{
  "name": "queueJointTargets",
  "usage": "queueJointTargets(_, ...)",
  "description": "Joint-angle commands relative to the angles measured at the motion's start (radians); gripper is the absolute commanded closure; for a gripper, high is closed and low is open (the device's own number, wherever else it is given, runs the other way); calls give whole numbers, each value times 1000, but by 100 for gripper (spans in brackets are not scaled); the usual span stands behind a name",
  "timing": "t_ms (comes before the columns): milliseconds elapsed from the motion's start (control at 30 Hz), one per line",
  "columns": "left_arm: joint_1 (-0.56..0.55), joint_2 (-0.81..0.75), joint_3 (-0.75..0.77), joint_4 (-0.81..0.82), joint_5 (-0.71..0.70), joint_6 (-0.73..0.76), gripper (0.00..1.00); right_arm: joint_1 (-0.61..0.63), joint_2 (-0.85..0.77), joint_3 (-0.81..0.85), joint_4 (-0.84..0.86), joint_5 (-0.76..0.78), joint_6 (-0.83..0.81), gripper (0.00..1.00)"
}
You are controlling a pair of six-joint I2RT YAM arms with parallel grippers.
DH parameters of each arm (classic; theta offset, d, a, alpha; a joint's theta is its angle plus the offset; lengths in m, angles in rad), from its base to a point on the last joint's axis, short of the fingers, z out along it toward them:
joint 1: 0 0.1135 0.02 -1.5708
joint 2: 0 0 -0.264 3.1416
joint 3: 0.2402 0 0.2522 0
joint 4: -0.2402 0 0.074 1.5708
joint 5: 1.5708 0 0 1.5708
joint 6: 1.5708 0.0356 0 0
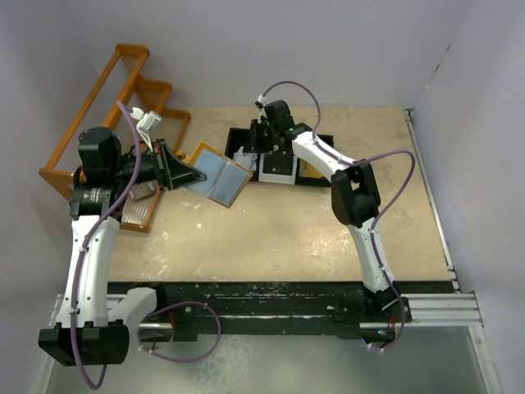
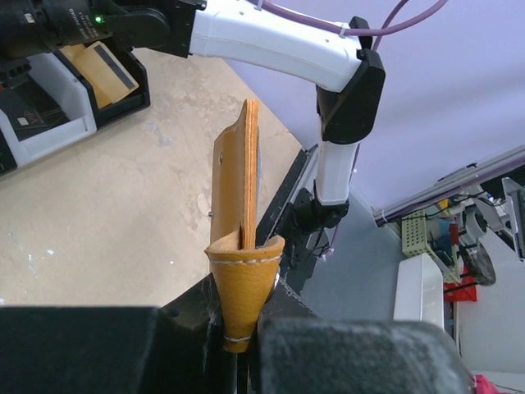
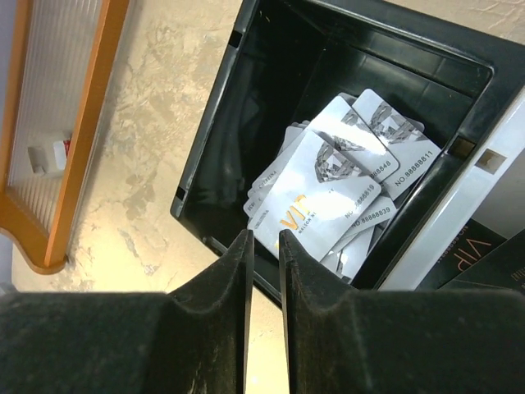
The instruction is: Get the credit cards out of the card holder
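The left hand [image 2: 242, 328] is clamped tight on the folded tan edge of the card holder [image 2: 238, 205], which the left wrist view shows edge-on and upright above the fingers. From above, the card holder [image 1: 220, 174] hangs open from that hand [image 1: 176, 172], its pale blue-grey inside panels facing up, between the orange rack [image 1: 90, 107] on the left and the black tray [image 1: 321, 139]. The right hand [image 3: 264, 238] has its jaws parted by only a narrow slit with nothing between them, and it hangs over the tray's end compartment [image 3: 246, 98]. In that compartment lie the credit cards [image 3: 336, 189], a loose overlapping pile of silver-white cards with printed numbers and gold lettering. A dark card [image 3: 492, 254] shows in the neighbouring compartment, beyond a pale divider. The tray sits on the beige, scuffed worktop [image 1: 287, 238], towards its far edge, with the right arm reaching out over it from the near side.
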Motion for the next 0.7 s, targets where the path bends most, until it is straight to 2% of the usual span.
queueJointTargets(0,4,-25,2,142,62,-98,100,2,-58,48,-25,22,-23,78)
queueJointTargets(167,5,-26,1,192,68,-146,100,3,-116,33,-28,35,-28,74)
queueJointTargets(233,4,-26,-1,212,70,-165,100,3,-172,-6,-11,12,-27,67)
queueJointTargets(333,4,-25,-14,284,76,-235,100,2,-318,-138,54,-65,-19,48)
queueJointTargets(467,4,-24,-47,405,84,-359,100,-5,-607,-472,325,-244,50,28)
queueJointTargets(667,3,-18,-86,557,96,-530,100,-26,-927,-890,732,-614,220,13)
